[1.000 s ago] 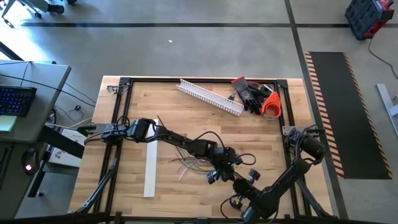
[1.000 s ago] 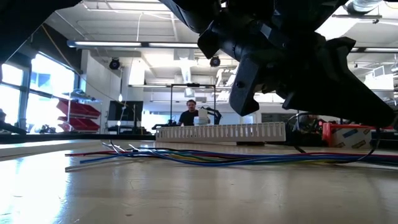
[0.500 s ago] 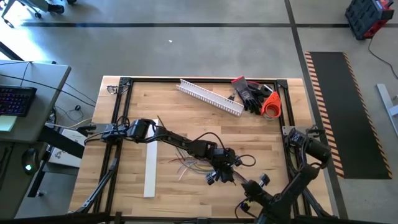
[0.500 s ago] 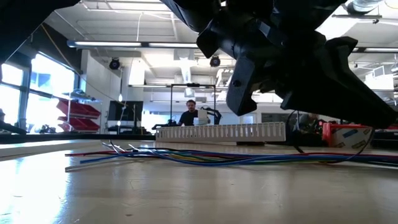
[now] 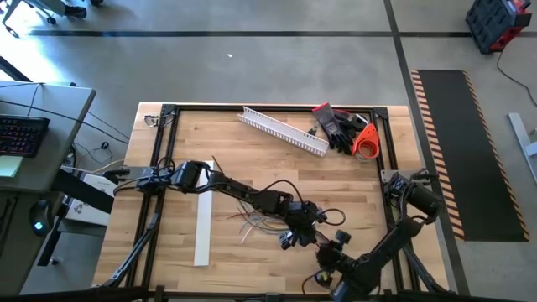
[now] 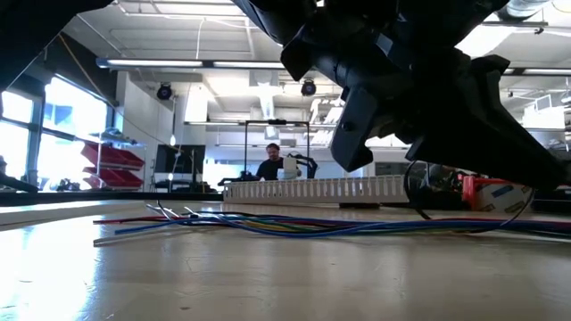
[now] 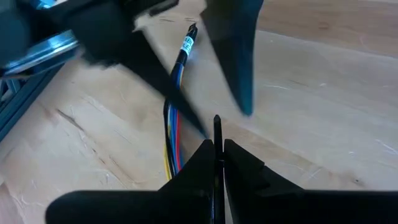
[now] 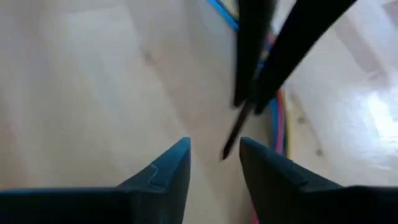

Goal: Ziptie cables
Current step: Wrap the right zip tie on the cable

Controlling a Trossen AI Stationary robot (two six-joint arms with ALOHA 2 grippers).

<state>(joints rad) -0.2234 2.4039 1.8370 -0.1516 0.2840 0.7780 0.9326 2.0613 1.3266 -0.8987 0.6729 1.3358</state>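
The right gripper (image 5: 330, 252) has drawn back in, its fingers now spread; the left gripper (image 5: 295, 233), above the cables (image 5: 264, 222) at the table's (image 5: 252, 151) middle, pinches seemingly a black ziptie (image 7: 217, 134).

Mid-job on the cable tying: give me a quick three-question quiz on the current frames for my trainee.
1. True or false: the left gripper is shut on a thin dark strip, likely a zip tie.
2. Multiple choice: the white slotted channel lies (A) at the far side of the table, beside the gloves; (B) under the cables; (C) in the right gripper.
3. Fill in: in its own wrist view the right gripper's fingers stand ____, with the dark strip's tip between them.

Key: 1 true. 2 A. 3 apart.
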